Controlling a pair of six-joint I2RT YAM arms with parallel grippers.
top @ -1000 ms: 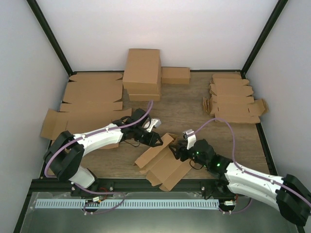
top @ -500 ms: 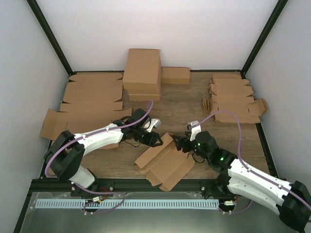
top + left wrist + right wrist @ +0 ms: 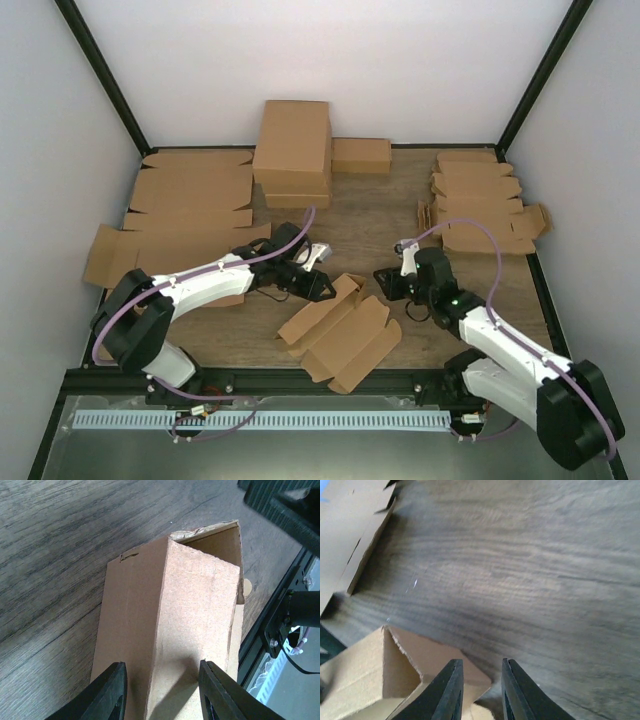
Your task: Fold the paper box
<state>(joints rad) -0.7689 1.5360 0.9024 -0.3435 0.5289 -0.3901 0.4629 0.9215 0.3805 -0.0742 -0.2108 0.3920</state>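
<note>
The paper box [image 3: 338, 328], a brown die-cut blank partly folded with raised walls, lies at the front middle of the table. My left gripper [image 3: 322, 288] is at its far left end. In the left wrist view its jaws [image 3: 162, 692] stand part open astride a raised folded panel of the box [image 3: 195, 610], not clamping it. My right gripper [image 3: 386, 282] is just beyond the box's far right corner and apart from it. In the right wrist view its jaws [image 3: 482, 690] stand narrowly open and empty, with a flap corner of the box [image 3: 427, 667] below them.
A large brown carton [image 3: 292, 150] and a small closed box [image 3: 361, 155] stand at the back. Big flat cardboard sheets [image 3: 190, 200] lie at the left. A stack of small blanks [image 3: 480, 205] lies at the right. The black frame rail [image 3: 300, 378] runs along the front edge.
My right gripper has moved back, away from the box's right side. The box's right flap has opened outward. The left arm has hardly moved.
</note>
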